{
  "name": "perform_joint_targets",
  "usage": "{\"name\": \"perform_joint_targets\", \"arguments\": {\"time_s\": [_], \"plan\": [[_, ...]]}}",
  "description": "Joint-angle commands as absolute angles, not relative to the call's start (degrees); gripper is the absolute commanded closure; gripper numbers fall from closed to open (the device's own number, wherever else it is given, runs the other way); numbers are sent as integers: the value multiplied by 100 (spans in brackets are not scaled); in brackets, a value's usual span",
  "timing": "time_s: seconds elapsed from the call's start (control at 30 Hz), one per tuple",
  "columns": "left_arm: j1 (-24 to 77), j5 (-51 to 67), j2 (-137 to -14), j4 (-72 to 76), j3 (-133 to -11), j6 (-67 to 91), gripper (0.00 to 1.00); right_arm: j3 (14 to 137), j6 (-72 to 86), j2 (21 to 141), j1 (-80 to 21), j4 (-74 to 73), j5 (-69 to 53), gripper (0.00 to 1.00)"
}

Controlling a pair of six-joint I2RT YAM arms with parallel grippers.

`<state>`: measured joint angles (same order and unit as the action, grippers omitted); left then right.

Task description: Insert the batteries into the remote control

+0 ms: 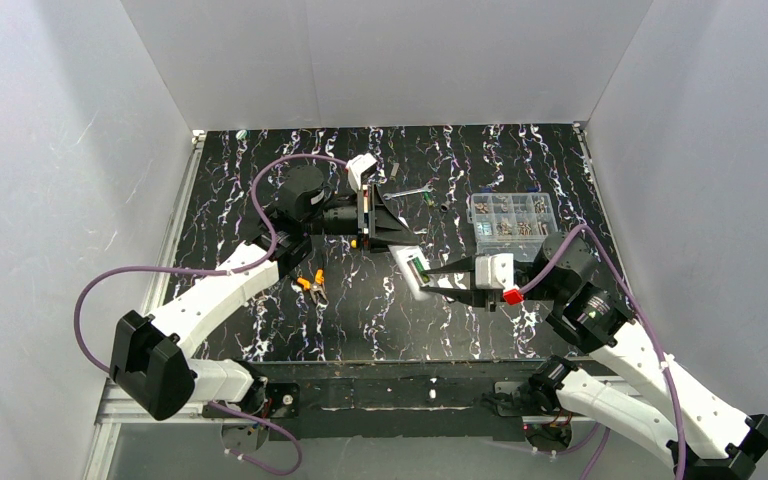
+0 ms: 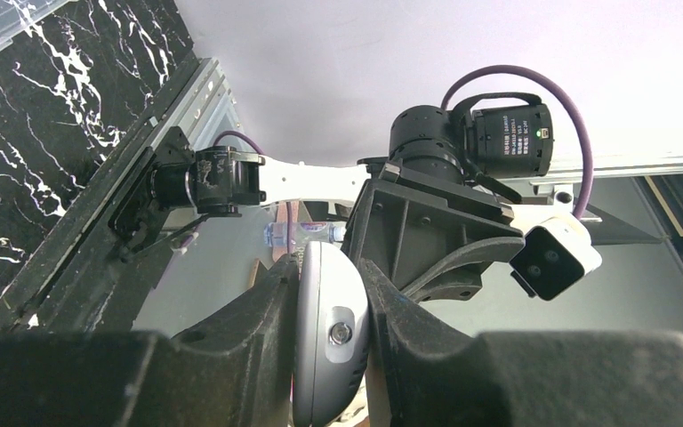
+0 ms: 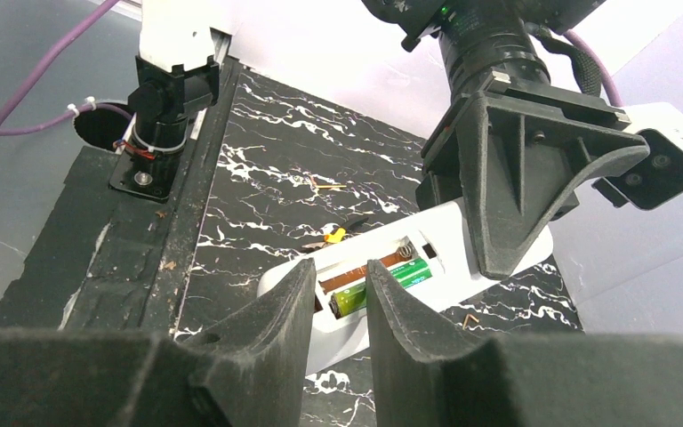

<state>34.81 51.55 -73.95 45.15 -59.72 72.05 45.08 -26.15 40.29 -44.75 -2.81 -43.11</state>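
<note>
Just toward 4 o'clock of table (image 1: 250, 200) centre, left gripper (image 2: 331, 302) clamps the remote (image 3: 445, 233), one battery (image 3: 391, 277) lies in its bay, the neighbouring slot looks bare, and right gripper (image 3: 340, 271) hovers there, narrowly apart; we judge it half-loaded.

Left gripper (image 2: 329, 277) clamped tight – right gripper (image 3: 340, 272) (jaws slightly parted) points toward it, tips close.

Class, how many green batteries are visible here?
1. The green battery lies in the remote control's open compartment, seen past the right gripper. Others may be hidden.
</note>
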Motion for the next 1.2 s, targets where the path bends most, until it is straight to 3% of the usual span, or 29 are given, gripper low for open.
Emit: {"name": "perform_joint_targets", "arguments": {"time_s": [0.0,0.43,0.53,0.7,0.83,0.93,1.17], "plan": [[3318,5268,-7075,4965,-6297,7461,100,4252,-2406,4076,-4553,-1540,-4570,63],[3322,5131,-6828,2824,-6135,5761,100,4463,-1495,3683,-4553,-184,-3804,63],[3322,5083,-6795,2576,-6161,5552,100,4505,-870,3706,-4560,261,-3126,62],[3321,4943,-6717,1995,-6203,5182,100,4698,155,3894,-4553,121,-830,60],[3322,4594,-6615,1353,-6149,4795,100,5348,330,4562,-4548,-958,932,60],[3319,4497,-6529,1147,-6050,4688,100,5881,395,5344,-4475,-1524,1479,60],[3311,4445,-6372,662,-6075,4392,100,7400,556,7506,-3730,-2163,915,49]]}}
